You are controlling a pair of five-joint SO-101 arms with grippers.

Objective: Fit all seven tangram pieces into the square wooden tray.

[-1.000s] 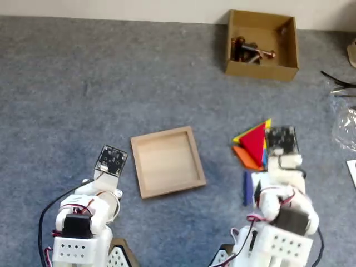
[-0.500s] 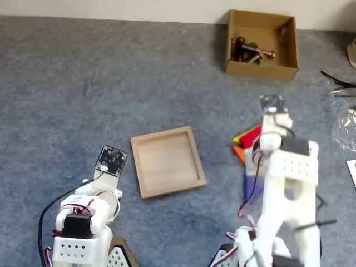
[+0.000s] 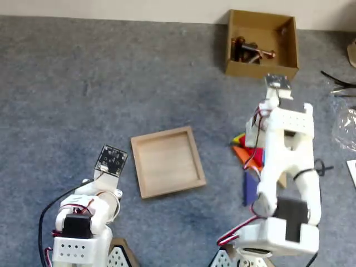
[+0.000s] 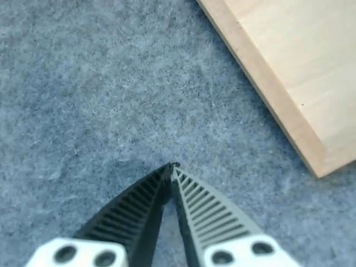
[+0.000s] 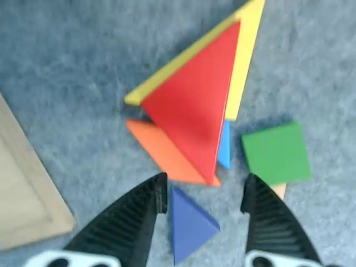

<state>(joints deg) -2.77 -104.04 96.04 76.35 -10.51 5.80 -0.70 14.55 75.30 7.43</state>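
Note:
The square wooden tray (image 3: 167, 161) lies empty mid-table; its corner appears in the left wrist view (image 4: 289, 94) and the right wrist view (image 5: 22, 206). The tangram pieces lie in a heap right of it. A red triangle (image 5: 194, 105) rests on top of a yellow triangle (image 5: 245, 61) and an orange parallelogram (image 5: 161, 150). Beside them are a blue triangle (image 5: 189, 222), a green square (image 5: 276, 153) and a light blue piece (image 5: 223, 147). My right gripper (image 5: 203, 192) hangs open above the heap, holding nothing. My left gripper (image 4: 171, 166) is shut and empty over the carpet, just left of the tray.
A cardboard box (image 3: 261, 44) holding small metal parts stands at the back right. Cables and a plastic bag (image 3: 345, 128) lie at the right edge. Grey carpet (image 3: 83, 83) covers the table, with open room at the left and back.
The right arm has risen and stretched away from its base, so it now stands over the heap and covers most of it in the high view. The left arm has kept still.

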